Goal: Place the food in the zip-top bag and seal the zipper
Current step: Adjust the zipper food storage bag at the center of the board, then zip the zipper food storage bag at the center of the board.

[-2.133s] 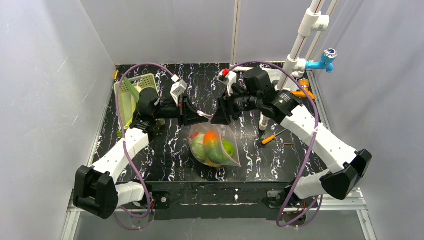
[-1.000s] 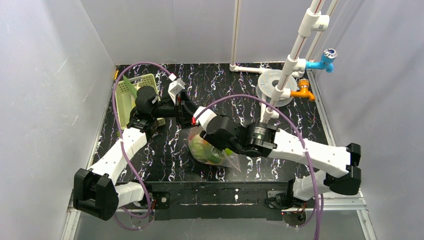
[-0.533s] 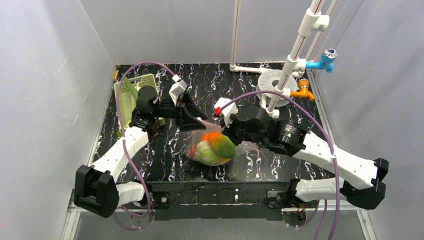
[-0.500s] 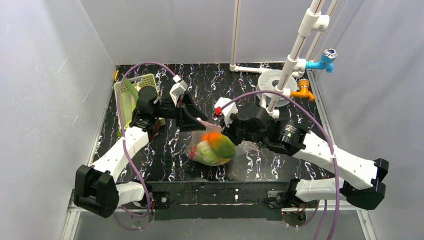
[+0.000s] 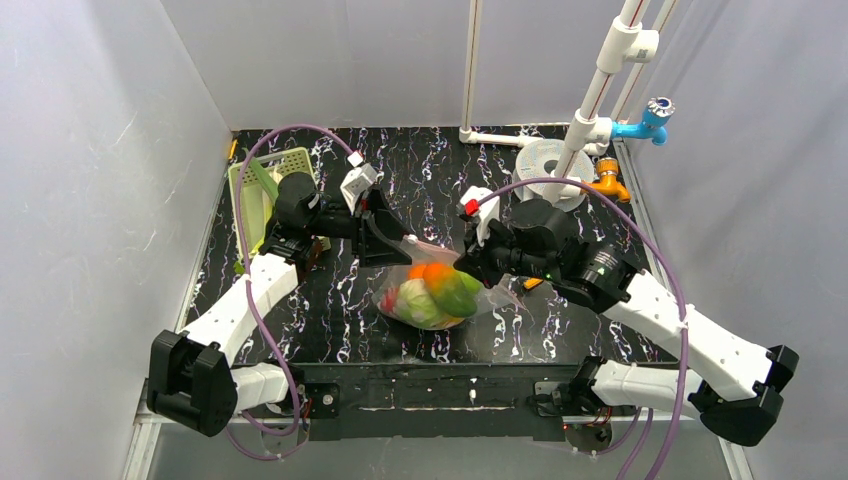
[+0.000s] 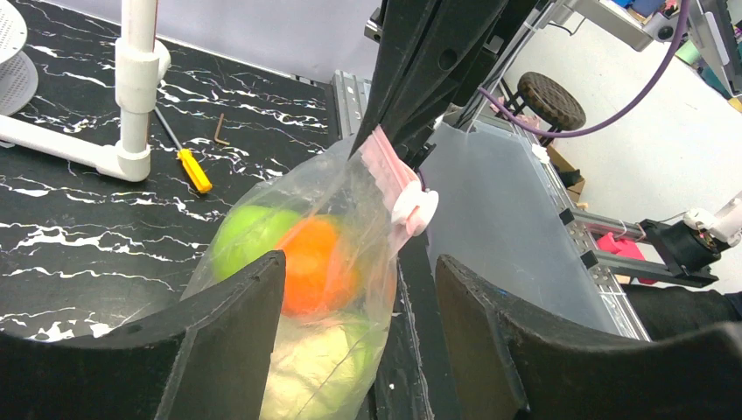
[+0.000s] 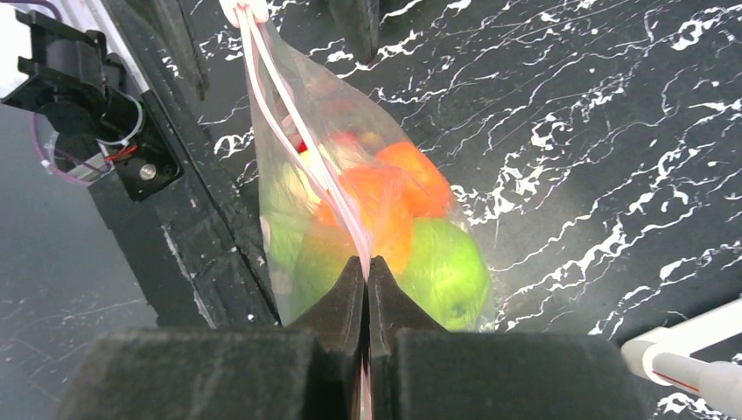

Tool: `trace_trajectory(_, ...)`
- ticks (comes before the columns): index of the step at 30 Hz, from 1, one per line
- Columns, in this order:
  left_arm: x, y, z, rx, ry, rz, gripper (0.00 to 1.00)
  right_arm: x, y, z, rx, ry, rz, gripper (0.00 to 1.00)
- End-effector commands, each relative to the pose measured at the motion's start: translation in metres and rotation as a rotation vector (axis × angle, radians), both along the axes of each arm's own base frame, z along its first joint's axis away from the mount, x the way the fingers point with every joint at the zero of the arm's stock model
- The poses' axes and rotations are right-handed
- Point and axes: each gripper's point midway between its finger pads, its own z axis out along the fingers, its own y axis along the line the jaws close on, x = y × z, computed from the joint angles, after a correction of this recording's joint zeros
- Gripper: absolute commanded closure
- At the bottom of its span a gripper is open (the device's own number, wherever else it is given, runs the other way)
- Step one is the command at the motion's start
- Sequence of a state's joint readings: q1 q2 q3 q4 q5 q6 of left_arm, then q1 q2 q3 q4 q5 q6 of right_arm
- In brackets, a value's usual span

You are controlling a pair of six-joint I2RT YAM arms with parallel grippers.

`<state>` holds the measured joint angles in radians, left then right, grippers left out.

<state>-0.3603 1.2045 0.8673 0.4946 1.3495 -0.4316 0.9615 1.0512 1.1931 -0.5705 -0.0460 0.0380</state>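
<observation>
Zip-top bag (image 5: 440,302) is at mid-surface (image 5: 330,325), between your two arms, and the food is inside it: an orange piece (image 5: 432,272), a round green one (image 5: 457,292), a paler yellow-green one (image 5: 413,303) and a bit of red at its left end. The pale green basket (image 5: 258,195) is at the far left; you cannot make out its contents. Right tool (image 7: 367,262): fingers pressed together, clamped on the zipper (image 7: 302,131), and the pink strip runs straight away from them over the fruit. Left tool (image 6: 359,262): fingers apart, with the bag's upper end between them but no contact that you can confirm. The left wrist view shows the white slider (image 6: 414,208) on the strip, just below the right tool's black fingers. It also shows a yellow-handled screwdriver (image 6: 189,164) and a hex key (image 6: 221,129) lying beside the white pipe (image 6: 138,83). The right wrist view gives you the clearest look at the grip itself.
</observation>
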Motion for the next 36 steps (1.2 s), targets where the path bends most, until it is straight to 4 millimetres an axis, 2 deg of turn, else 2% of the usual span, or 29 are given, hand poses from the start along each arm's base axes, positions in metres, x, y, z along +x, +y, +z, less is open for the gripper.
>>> trace_trajectory(1, 0.001, -0.002, 0.013, -0.034, -0.049, 0.004, 0.39, -0.008, 0.008, 0.023, 0.131, 0.001, 0.054, 0.99)
trace_trajectory(6, -0.001, -0.007, 0.019, -0.066, -0.032, -0.024, 0.44, -0.008, 0.011, 0.021, 0.145, 0.014, 0.063, 0.99)
trace_trajectory(12, -0.020, -0.012, 0.012, -0.025, -0.044, -0.101, 0.55, -0.003, 0.006, 0.031, 0.163, -0.012, 0.029, 0.99)
trace_trajectory(16, -0.020, -0.012, 0.013, -0.027, -0.053, -0.092, 0.47, -0.002, 0.001, 0.038, 0.193, -0.022, 0.017, 0.99)
trace_trajectory(18, -0.019, -0.013, 0.013, -0.030, -0.044, -0.087, 0.48, -0.003, 0.002, 0.040, 0.209, -0.016, 0.019, 0.99)
trace_trajectory(21, -0.017, -0.014, 0.016, -0.036, -0.056, -0.073, 0.58, -0.004, 0.006, 0.041, 0.220, -0.005, 0.031, 0.99)
trace_trajectory(23, -0.014, -0.014, 0.015, -0.037, -0.062, -0.056, 0.71, -0.004, 0.008, 0.040, 0.222, 0.001, 0.036, 0.99)
trace_trajectory(26, -0.010, -0.015, 0.015, -0.033, -0.072, -0.028, 0.95, -0.003, 0.009, 0.040, 0.220, 0.003, 0.034, 0.99)
trace_trajectory(27, -0.007, -0.015, 0.014, -0.030, -0.072, -0.010, 1.00, -0.002, 0.009, 0.040, 0.215, 0.006, 0.030, 0.99)
trace_trajectory(28, -0.004, -0.014, 0.014, -0.029, -0.075, 0.009, 1.00, -0.002, 0.009, 0.040, 0.208, 0.009, 0.026, 0.94)
trace_trajectory(31, 0.002, -0.013, 0.014, -0.032, -0.079, 0.041, 1.00, 0.004, 0.009, 0.042, 0.157, 0.029, 0.004, 0.52)
trace_trajectory(32, 0.003, -0.013, 0.015, -0.033, -0.079, 0.046, 1.00, 0.005, 0.010, 0.045, 0.142, 0.036, 0.001, 0.44)
trace_trajectory(36, 0.004, -0.013, 0.016, -0.038, -0.071, 0.048, 1.00, 0.009, 0.027, 0.058, 0.132, 0.023, 0.017, 0.38)
